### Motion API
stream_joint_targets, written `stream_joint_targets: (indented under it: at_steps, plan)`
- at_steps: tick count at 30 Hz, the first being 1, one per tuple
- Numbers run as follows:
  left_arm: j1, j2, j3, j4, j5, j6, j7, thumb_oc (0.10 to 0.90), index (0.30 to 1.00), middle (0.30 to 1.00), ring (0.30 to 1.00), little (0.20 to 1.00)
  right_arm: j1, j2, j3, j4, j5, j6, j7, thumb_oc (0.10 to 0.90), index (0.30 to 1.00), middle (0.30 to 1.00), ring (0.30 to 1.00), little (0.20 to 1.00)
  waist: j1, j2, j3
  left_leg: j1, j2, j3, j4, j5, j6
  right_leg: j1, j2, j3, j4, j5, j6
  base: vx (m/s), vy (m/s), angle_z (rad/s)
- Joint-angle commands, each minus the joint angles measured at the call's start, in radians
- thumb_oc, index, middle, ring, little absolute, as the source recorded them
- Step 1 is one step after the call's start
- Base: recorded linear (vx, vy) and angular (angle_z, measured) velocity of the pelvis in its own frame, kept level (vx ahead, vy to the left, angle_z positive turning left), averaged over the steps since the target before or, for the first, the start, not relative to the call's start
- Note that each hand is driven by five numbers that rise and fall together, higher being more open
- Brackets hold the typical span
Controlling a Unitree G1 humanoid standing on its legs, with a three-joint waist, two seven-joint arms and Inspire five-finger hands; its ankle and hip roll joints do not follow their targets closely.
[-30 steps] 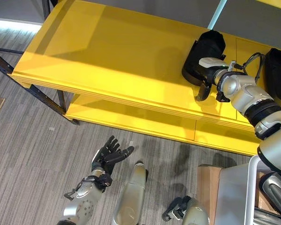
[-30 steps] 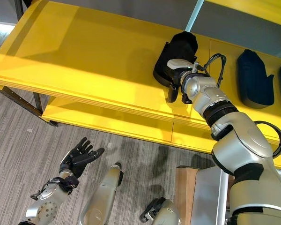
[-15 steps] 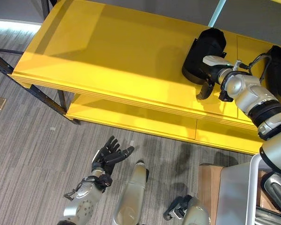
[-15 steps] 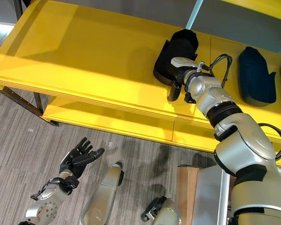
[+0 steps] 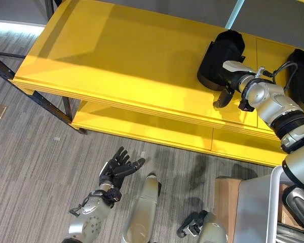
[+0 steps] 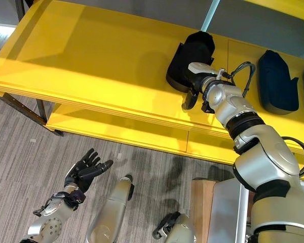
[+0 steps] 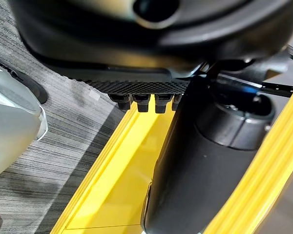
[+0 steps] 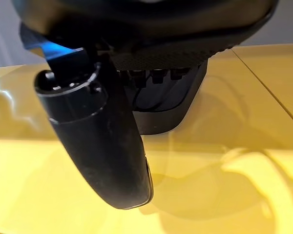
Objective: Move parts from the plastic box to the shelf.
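Right robot hand [image 6: 192, 86] sits against the black part [image 6: 188, 56] on the yellow shelf [image 6: 101, 61], prob just setting it down; can't tell its grip. Left robot hand [image 5: 117, 168] hangs below the shelf w/ fingers spread, idle.

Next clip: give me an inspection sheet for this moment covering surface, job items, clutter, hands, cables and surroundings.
Surface: yellow shelf, upper board with a lower board beneath it.
Job's things: black part lies on the upper board; a second dark part lies further along to the right; the plastic box is not identified.
Clutter: nothing seen on the shelf.
Hands: right hand is at the black part, thumb hanging down over the board, finger state unclear; left hand is open, low over the floor.
Cables: nothing seen apart from the robot's own.
Surroundings: grey striped carpet; dark metal shelf frame at left.
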Motion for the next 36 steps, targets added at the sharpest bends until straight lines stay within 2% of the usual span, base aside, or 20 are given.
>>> stream_joint_targets:
  at_steps: [1, 36]
  plan:
    - [-0.036, 0.025, 0.043, -0.071, -0.005, -0.080, -0.034, 0.900, 1.000, 1.000, 1.000, 1.000, 0.012, -0.132, 0.030, 0.107, -0.044, 0.052, -0.028, 0.900, 1.000, 1.000, 1.000, 1.000, -0.006, 0.026, 0.003, 0.044, 0.105, -0.061, 0.036, -0.140, -0.028, -0.065, -0.008, 0.025, 0.016, 0.095, 0.000, 0.00, 0.000, 0.00]
    - [-0.024, 0.035, 0.053, -0.072, -0.002, -0.078, -0.040, 0.900, 1.000, 1.000, 1.000, 1.000, 0.045, -0.181, 0.011, 0.174, -0.066, 0.051, -0.032, 0.900, 1.000, 1.000, 1.000, 1.000, -0.013, 0.019, 0.004, 0.032, 0.106, -0.065, 0.040, -0.138, -0.028, -0.077, -0.006, 0.030, 0.020, 0.096, 0.001, 0.00, 0.000, 0.00]
